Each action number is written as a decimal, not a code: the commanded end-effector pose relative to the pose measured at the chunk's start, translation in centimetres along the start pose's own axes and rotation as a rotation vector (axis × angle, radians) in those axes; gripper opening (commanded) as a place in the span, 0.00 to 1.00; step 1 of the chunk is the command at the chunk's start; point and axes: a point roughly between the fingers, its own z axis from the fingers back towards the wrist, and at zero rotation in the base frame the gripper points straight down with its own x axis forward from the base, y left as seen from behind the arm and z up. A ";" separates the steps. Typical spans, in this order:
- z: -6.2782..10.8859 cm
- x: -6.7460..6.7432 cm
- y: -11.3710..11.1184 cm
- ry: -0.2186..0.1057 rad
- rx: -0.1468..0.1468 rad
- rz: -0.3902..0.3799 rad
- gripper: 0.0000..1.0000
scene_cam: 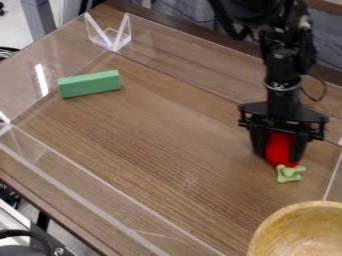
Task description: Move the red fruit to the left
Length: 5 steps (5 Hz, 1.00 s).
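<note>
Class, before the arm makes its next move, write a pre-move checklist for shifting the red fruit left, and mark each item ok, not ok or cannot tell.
1. Red fruit in view: ok, partly hidden by the fingers.
2. Fingers at the fruit: ok, they are down over its red body.
3. Firm grip on the fruit: cannot tell, the contact is hidden.
4. Fruit moved to the left: not ok, it lies at the right side of the table.
5. Green block apart from the fruit: ok, it lies far over at the left.
</note>
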 end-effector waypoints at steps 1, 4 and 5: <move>0.5 0.7 -1.3 -0.041 0.003 0.013 1.00; 2.0 1.5 -0.6 -0.034 0.002 0.003 1.00; 2.4 1.8 -0.2 -0.034 -0.005 0.003 0.00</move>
